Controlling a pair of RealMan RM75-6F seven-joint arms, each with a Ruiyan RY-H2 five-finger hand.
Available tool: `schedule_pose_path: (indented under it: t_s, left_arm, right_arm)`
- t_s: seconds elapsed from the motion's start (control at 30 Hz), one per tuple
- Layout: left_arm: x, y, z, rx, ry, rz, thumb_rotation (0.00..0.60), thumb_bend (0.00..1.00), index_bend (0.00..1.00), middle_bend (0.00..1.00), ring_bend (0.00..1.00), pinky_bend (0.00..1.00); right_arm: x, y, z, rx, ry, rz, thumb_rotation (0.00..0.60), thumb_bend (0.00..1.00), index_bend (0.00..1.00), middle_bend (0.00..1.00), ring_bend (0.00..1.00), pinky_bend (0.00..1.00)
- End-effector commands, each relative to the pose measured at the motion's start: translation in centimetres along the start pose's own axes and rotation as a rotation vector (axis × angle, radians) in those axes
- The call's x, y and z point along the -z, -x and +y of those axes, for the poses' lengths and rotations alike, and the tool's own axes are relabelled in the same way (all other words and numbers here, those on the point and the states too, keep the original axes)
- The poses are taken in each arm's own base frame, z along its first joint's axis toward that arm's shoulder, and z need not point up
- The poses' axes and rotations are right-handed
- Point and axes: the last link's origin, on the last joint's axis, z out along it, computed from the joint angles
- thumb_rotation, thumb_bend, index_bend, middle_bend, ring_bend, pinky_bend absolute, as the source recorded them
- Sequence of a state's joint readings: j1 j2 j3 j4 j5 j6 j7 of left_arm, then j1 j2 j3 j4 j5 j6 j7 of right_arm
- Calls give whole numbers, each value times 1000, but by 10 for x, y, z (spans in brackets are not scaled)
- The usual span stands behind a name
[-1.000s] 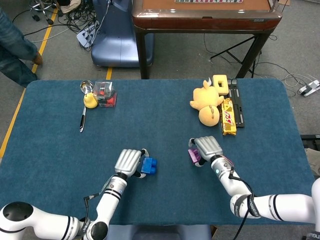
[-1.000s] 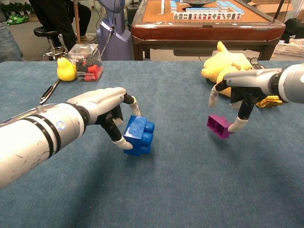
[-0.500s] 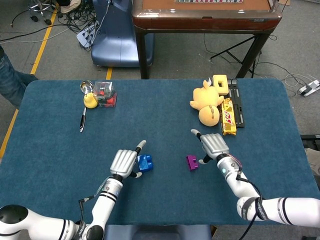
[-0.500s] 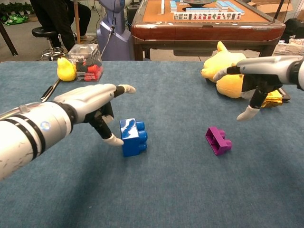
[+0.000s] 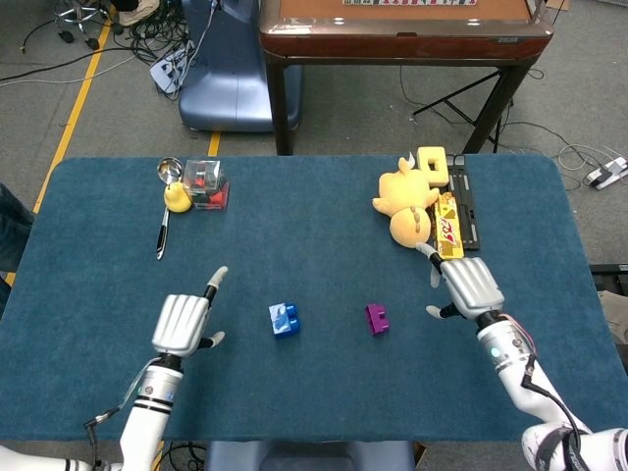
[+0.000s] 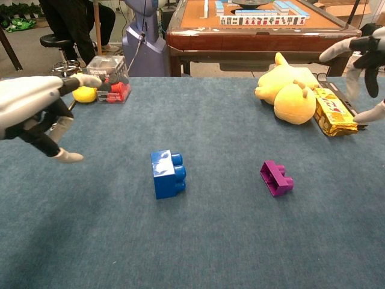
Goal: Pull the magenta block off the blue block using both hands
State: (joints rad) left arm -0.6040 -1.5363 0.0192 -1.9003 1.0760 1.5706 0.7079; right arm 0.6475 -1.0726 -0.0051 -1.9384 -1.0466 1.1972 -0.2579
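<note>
- We judge the pull done: the small magenta plastic block lies apart from the blue studded plastic block on the blue desk.
- Both sit between our left hand and right hand, each spread wide, holding nothing.
- Nothing seems left.

Right hand — cut off by edge.

Head view looks steeply down from above, chest view low and near — both share the table.
</note>
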Motion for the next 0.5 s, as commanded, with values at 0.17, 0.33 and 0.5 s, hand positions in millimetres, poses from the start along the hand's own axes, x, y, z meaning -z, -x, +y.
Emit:
schedule_pose_path:
  t_s: [0.17, 0.33, 0.5]
  left_arm:
    - [39, -16, -50, -21, -36, 93, 600, 93, 99, 519, 554, 785]
    - [58, -25, -81, -114, -56, 131, 600, 98, 108, 452, 471, 676]
    - [75, -31, -106, -167, -131, 149, 600, 98, 111, 440, 460, 643]
  right_arm:
    - [59, -8, 53, -10, -13, 196, 600, 0, 176, 406, 418, 581]
    - [90, -1, 72, -25, 4, 230, 600, 0, 202, 409, 417, 580]
    - [114, 8, 88, -38, 50, 249, 600, 0, 218, 416, 416, 580]
